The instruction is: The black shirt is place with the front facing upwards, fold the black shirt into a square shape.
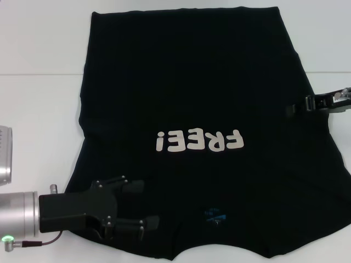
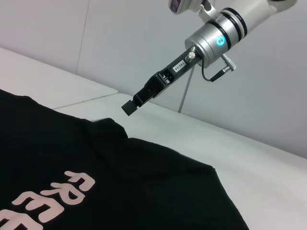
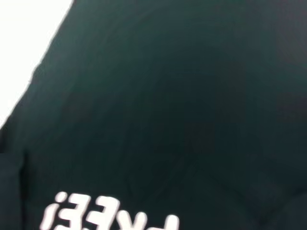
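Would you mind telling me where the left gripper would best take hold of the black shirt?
Probably the near-left shoulder and sleeve edge of the black shirt, approached from the robot's left: the left gripper is open over that corner, where the flat cloth offers an edge.

The black shirt (image 1: 192, 82) is matt cloth, soft, faintly creased; its white "FREE!" lettering (image 1: 198, 142) looks smooth and flat like a print; the left gripper (image 1: 131, 205), lower left of the head view, is matt black plastic or metal with small shiny screws, on a brushed silvery metal wrist (image 1: 19, 212); the right gripper (image 2: 129, 107) is likewise matt black; the table (image 1: 38, 98) is smooth matt white.
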Controlling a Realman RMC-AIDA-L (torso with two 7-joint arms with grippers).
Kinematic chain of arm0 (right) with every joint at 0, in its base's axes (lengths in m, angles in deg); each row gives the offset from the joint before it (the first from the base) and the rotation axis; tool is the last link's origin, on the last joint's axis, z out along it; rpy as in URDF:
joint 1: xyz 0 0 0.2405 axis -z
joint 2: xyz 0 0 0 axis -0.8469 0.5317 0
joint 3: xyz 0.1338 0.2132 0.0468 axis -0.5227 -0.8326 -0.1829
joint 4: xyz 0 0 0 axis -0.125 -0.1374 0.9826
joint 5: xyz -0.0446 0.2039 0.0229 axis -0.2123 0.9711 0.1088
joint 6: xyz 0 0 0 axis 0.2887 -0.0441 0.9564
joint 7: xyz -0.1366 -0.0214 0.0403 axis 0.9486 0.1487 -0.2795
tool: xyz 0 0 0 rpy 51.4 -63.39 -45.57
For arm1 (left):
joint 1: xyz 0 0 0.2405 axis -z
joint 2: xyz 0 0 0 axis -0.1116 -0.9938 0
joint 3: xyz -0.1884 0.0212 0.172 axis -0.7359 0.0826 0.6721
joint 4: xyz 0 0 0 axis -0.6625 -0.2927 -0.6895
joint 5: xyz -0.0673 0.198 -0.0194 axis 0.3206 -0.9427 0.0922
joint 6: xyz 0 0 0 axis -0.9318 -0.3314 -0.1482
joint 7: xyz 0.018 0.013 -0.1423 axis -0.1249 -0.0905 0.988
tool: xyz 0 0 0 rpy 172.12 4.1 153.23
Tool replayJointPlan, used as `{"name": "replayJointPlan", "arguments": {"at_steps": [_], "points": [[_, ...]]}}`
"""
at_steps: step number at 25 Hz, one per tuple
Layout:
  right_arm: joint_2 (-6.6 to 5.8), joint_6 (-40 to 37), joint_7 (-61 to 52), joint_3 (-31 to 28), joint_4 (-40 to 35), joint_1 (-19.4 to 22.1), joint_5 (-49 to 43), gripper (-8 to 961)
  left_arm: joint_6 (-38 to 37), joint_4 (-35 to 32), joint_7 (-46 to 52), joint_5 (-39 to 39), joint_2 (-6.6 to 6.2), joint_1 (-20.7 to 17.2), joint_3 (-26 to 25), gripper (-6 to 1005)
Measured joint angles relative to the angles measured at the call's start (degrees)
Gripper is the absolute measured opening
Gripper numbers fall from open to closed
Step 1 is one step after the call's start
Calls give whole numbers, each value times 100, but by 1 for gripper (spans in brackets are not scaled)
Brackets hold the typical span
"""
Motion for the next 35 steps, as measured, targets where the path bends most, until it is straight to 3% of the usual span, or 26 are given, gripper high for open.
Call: {"name": "replayJointPlan", "arguments": {"at_steps": [7, 11, 14, 18, 24, 28, 35], "points": [[-81, -195, 554, -146, 133, 381, 1061, 288, 9, 0, 265, 8, -8, 5, -130, 948], [-69, -843, 1916, -506, 172, 910, 2277, 480, -44, -16, 1106, 13, -53, 28, -362, 947], [23, -1543, 3596, -623, 368, 1474, 3188, 611, -93, -23, 1996, 13, -195, 48, -447, 947], [134, -1903, 5158, -630, 711, 1950, 3532, 777, -201, -51, 3244, -16, -465, 21, -481, 947], [449, -1881, 6930, -589, 979, 2277, 3519, 871, -266, -204, 5154, -107, -863, -98, -608, 947], [505, -1724, 7704, -565, 1299, 2328, 3517, 934, -137, -484, 5914, -476, -948, -168, -688, 946], [509, -1529, 7982, -547, 1544, 2291, 3463, 930, -3, -543, 6844, -1686, -1009, 68, -655, 946]]}}
